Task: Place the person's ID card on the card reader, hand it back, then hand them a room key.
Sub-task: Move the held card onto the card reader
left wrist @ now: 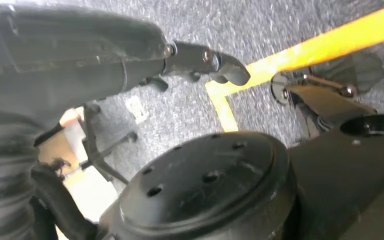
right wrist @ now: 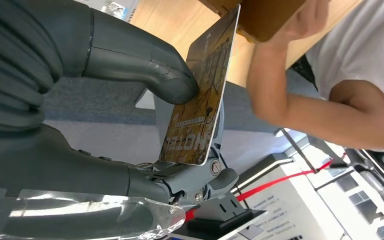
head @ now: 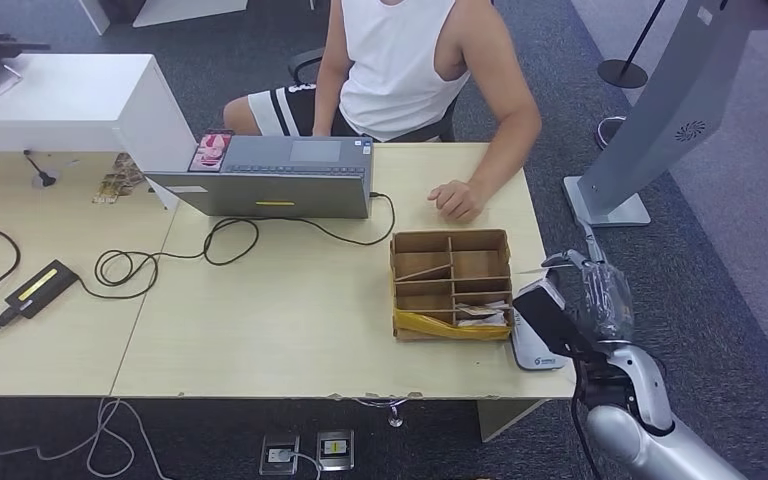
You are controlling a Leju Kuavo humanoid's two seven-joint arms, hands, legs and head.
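On the surface (head: pixel 290 330), a laptop (head: pixel 272 178) sits left of the cardboard organizer (head: pixel 450 285). The person's hand (head: pixel 456 199) rests near it. The card reader (head: pixel 538 335) lies beside the box. The right robot hand (right wrist: pixel 130 125) pinches the room key (right wrist: pixel 202 100) between thumb and fingers, beyond the surface's right edge. The left robot hand (left wrist: pixel 200 60) hangs curled over the floor, holding nothing.

room key card (right wrist: pixel 203 95) | gold-brown, printed | upright, pinched in right hand (right wrist: pixel 130 125)

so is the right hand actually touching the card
Touching. The right wrist view shows the right hand pinching the card, its thumb tip pressed on the card's printed face and fingers behind its lower edge.
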